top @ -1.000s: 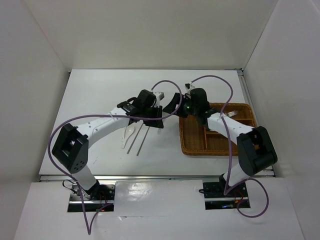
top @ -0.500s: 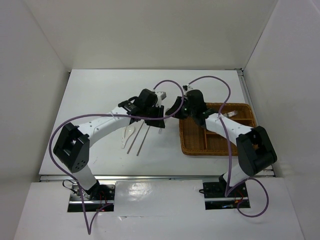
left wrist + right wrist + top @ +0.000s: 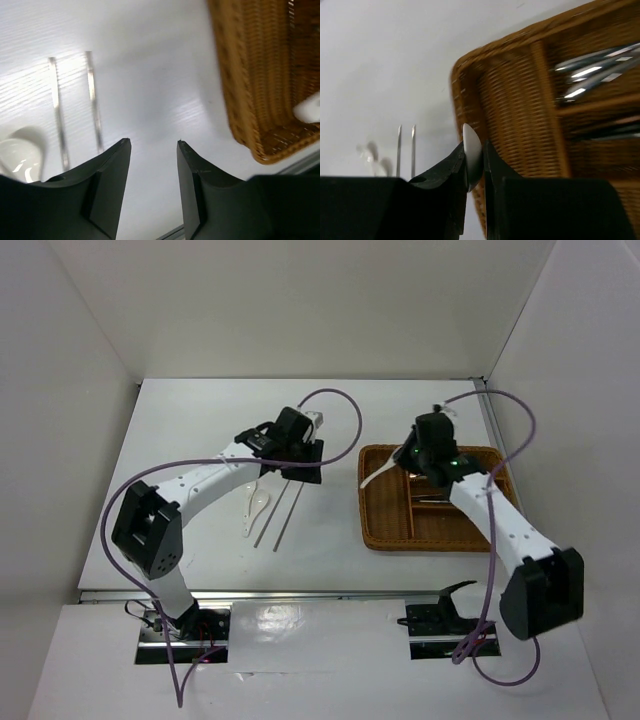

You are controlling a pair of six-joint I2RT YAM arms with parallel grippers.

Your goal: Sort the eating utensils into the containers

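Observation:
My right gripper is shut on a white spoon, seen edge-on between its jaws, held above the left end of the brown wicker tray. Silver forks lie in one tray compartment. My left gripper hovers open and empty over the table, left of the tray. On the table lie two more white spoons and two thin chopsticks, also visible in the left wrist view as chopsticks beside a spoon.
White walls close the table at the back and both sides. Purple cables loop over both arms. The tray's dividers split it into several compartments.
The spoon passed from my left gripper to my right one. The left jaws opened; the right arm swung right and carried the spoon over the tray.

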